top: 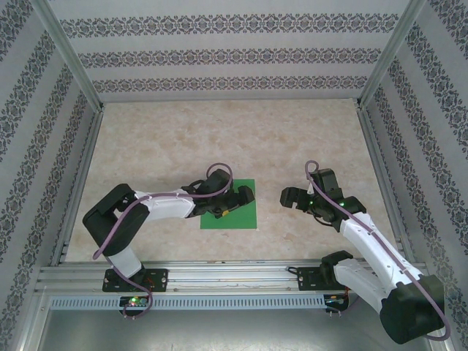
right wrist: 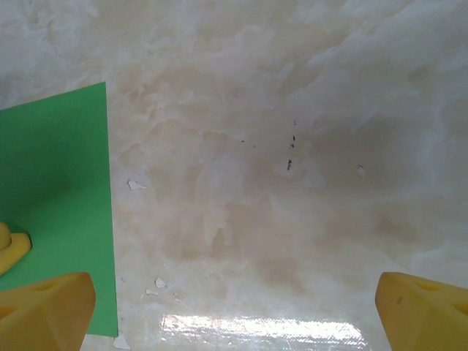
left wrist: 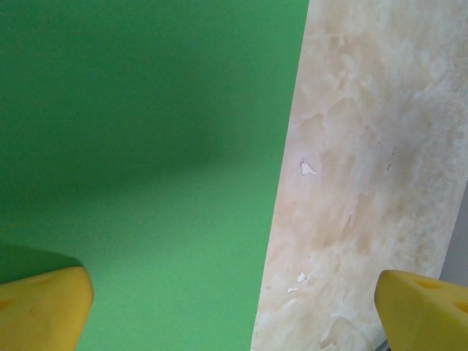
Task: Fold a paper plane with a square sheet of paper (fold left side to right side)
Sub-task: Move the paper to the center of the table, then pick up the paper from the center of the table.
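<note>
Square sheet of bright green matte paper [top: 245, 218]: lies flat and unfolded on the marbled beige worktop [top: 219, 139], near the front, between the two arms.
Handling: judged very light, thin and limp. It will likely slide on the smooth surface, keep any crease, and tear if pinched hard.
Where to hold: probably the left edge or a left corner, lifted and carried over to the right edge — the flat middle offers no purchase.
Left end effector [top: 238, 201]: jaws wide, holding nothing, over the sheet; its yellow pads [left wrist: 40, 307] straddle one edge.
Right end effector [top: 289, 197]: jaws wide, empty, just beside the sheet's right edge, over bare worktop.
Writing: none readable — paper plain, no brand seen.
</note>
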Tool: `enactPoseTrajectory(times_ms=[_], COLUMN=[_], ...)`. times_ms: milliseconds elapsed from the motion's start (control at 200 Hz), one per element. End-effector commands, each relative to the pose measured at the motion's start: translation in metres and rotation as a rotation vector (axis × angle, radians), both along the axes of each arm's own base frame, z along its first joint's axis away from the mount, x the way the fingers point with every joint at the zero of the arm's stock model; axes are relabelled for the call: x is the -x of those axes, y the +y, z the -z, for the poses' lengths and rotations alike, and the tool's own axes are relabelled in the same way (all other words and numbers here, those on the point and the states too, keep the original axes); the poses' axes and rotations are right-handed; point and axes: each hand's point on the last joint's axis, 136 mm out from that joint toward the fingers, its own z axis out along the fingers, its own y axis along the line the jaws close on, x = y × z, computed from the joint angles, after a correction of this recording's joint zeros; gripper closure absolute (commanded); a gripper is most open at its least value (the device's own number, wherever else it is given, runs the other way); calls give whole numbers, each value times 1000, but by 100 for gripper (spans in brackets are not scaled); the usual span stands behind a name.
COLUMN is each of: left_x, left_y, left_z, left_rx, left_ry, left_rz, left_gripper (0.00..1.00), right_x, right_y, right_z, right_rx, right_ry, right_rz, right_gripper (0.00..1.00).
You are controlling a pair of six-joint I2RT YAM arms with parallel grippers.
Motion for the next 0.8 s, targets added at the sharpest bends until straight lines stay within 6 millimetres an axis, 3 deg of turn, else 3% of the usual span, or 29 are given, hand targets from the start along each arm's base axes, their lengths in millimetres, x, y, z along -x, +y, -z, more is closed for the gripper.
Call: enactPoseTrajectory(times_ms=[0,240,440,669,794], left_x=[10,-2,-5,14,26], left_y=[0,1,41,97,109], left_z=[11,-35,-67,-60,-51], left_rx=[-39,-55,-141,-193,-167], left_ry=[49,-72,-166,-138,-109], left_rz=[-5,46,26,15,15], left_gripper=[0,0,0,0,0], right_x=[-4,-8,-15,-26,-38], right_y=[-2,0,9,35,59], right_z=[-10,-11,-16,-11,-5], right_rx=[41,51,45,102,161], right_ry=[-27,-19,-6,39,67], right_rz=[-22,-38,-59,-143,-207], right_gripper=[1,2,2,3,3])
